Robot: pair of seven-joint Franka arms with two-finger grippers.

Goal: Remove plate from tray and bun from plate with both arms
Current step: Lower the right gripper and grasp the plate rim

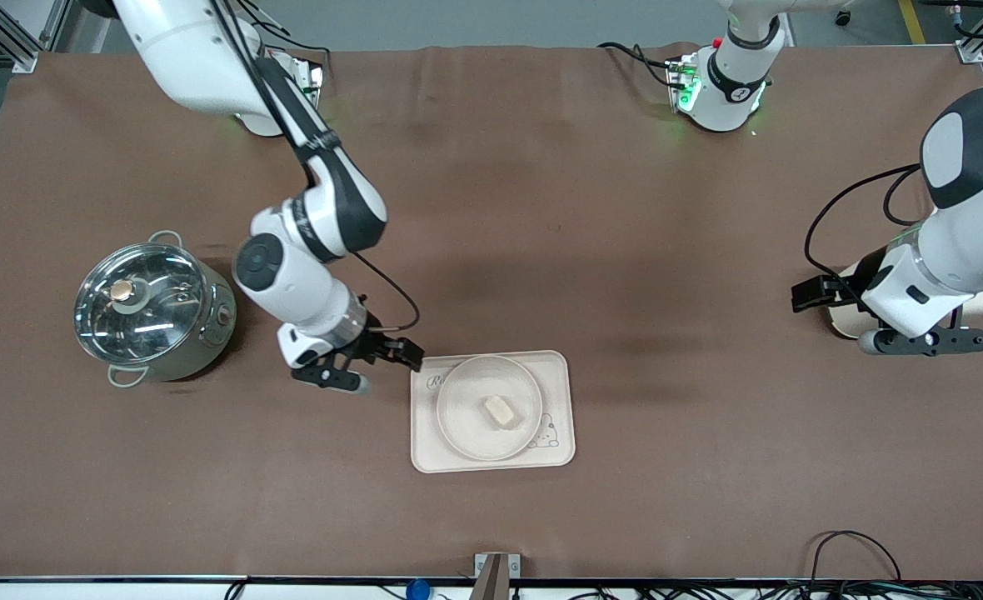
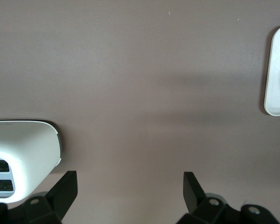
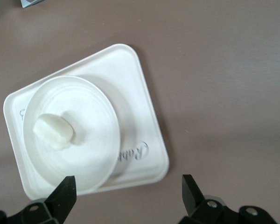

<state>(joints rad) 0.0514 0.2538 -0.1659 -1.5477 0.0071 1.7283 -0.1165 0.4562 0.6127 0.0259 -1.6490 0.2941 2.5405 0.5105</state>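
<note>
The round cream plate (image 1: 466, 421) lies on the rectangular cream tray (image 1: 562, 371) near the front middle of the table. The small pale bun (image 1: 499, 412) lies in the plate. My right gripper (image 1: 404, 352) is open and empty, low beside the tray's corner toward the right arm's end. The right wrist view shows the plate (image 3: 84, 154), the bun (image 3: 53, 131) and the tray (image 3: 137, 88) ahead of the right gripper (image 3: 128, 196). My left gripper (image 1: 808, 296) is open and empty over bare table at the left arm's end; it also shows in the left wrist view (image 2: 129, 196).
A steel pot with a glass lid (image 1: 150, 308) stands at the right arm's end. A cream-white object (image 1: 843, 323) lies under the left arm; it also shows in the left wrist view (image 2: 23, 149). The tray's rabbit corner (image 2: 277, 84) shows there too.
</note>
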